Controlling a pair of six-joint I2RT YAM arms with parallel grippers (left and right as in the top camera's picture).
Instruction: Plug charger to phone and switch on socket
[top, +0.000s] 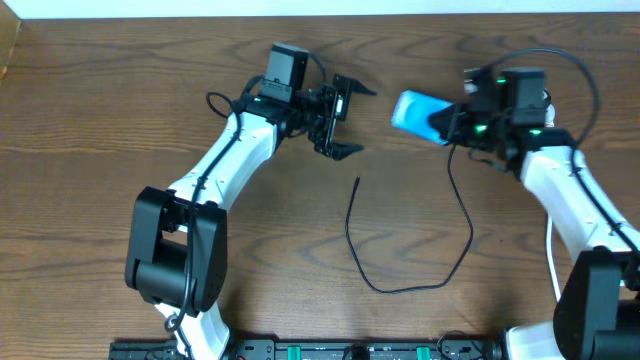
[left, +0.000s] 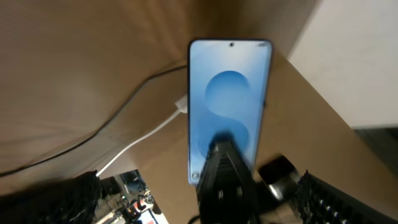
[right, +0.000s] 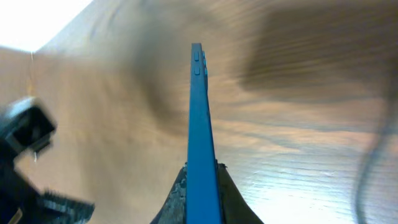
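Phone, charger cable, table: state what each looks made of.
Phone: glossy glass front, judging by its smooth bright screen; blue rim, metal or plastic, unclear. Charger cable: thin, black, matte, likely rubbery plastic, since it lies in loose curves. Table: brown wood grain, possibly veneer or laminate.

Nothing legible anywhere I look. The phone (left: 229, 93) shows a plain blue screen with a paler round swirl, and no lettering on it can be made out. Below and left of the phone, small red and white marks sit on some dark hardware (left: 134, 198) — too blurred to read.
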